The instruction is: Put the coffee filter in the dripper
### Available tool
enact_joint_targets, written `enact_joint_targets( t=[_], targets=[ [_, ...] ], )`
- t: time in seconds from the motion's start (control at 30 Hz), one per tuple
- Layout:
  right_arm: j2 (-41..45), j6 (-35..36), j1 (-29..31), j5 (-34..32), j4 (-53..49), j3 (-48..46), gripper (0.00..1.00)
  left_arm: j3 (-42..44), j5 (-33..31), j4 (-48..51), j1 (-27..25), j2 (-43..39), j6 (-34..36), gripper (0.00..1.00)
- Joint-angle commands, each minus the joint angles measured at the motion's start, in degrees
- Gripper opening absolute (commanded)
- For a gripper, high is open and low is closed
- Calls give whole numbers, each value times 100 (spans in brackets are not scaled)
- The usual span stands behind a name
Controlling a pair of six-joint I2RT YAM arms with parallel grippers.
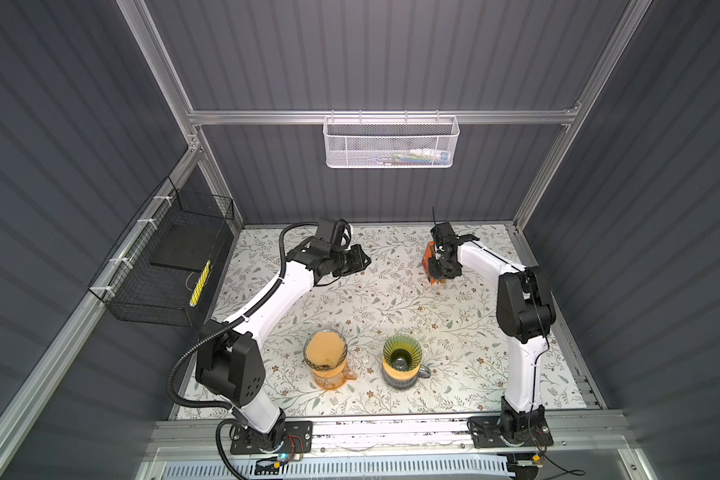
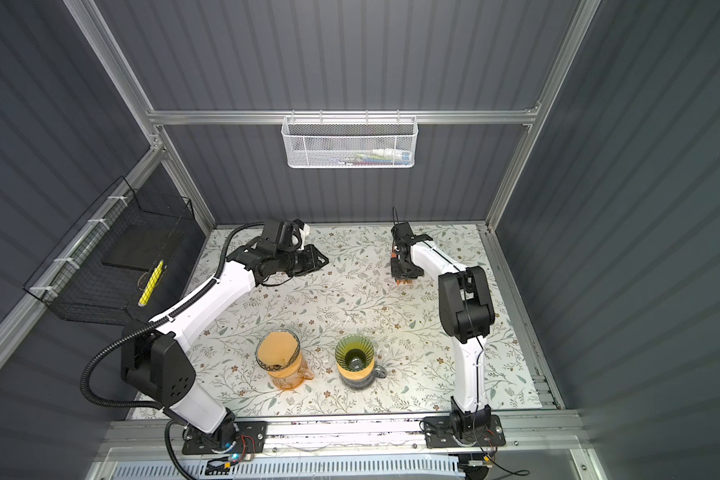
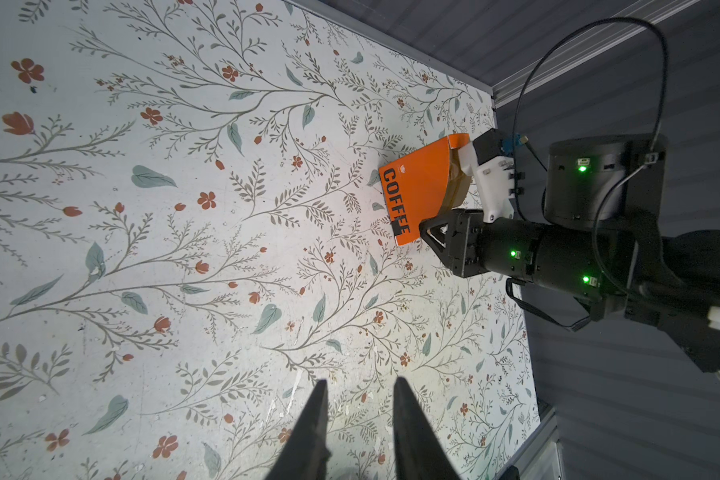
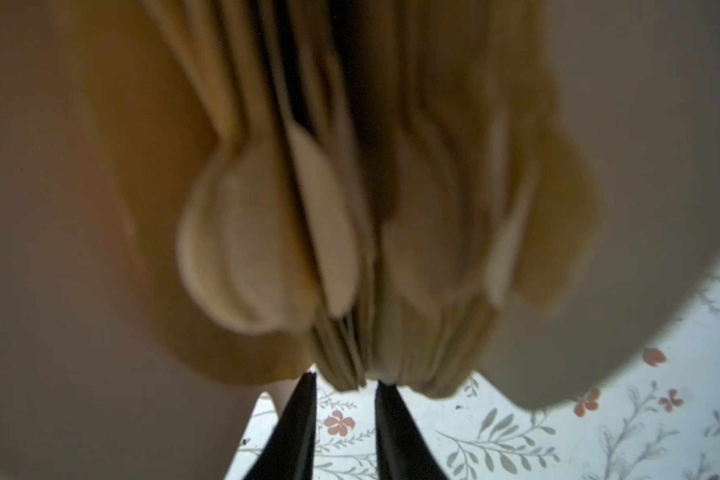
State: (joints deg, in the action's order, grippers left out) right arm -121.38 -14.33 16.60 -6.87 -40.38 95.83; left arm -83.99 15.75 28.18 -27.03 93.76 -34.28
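Risk of pulling several brown paper coffee filters [image 4: 333, 249] from the orange cardboard box [image 3: 416, 187]: right gripper [image 4: 346, 380] tips meet packed edges, grip cannot be told. Left gripper [image 3: 360, 386] parted, empty. Green glass dripper [image 1: 402, 353] well apart.

With the middle of the flower-patterned bench [image 1: 391, 299] as dial centre and 12 o'clock at the back wall, the orange cardboard box of paper coffee filters [image 1: 428, 257] stands at 1 o'clock, with my right end effector [image 1: 439, 277] directly over it. My left end effector [image 1: 366, 261] hangs at 11 o'clock, well apart from the box. At 7 o'clock, a clear glass dripper [image 1: 323, 368] sits on an orange glass pitcher [image 1: 331, 380]. Near it, at 5 o'clock, a green ribbed glass dripper [image 1: 413, 347] sits on a handled glass mug [image 1: 425, 371]. A white mesh basket [image 1: 391, 143] hangs on the back wall at 12 o'clock, and a black wire basket [image 1: 163, 266] on the side wall at 9.
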Motion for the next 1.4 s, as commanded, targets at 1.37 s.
enact_joint_targets(
  t=[1.37],
  targets=[
    [888,-92,180,19,-13,-465,24,181,157,-105,58,-121,-52,28]
  ],
)
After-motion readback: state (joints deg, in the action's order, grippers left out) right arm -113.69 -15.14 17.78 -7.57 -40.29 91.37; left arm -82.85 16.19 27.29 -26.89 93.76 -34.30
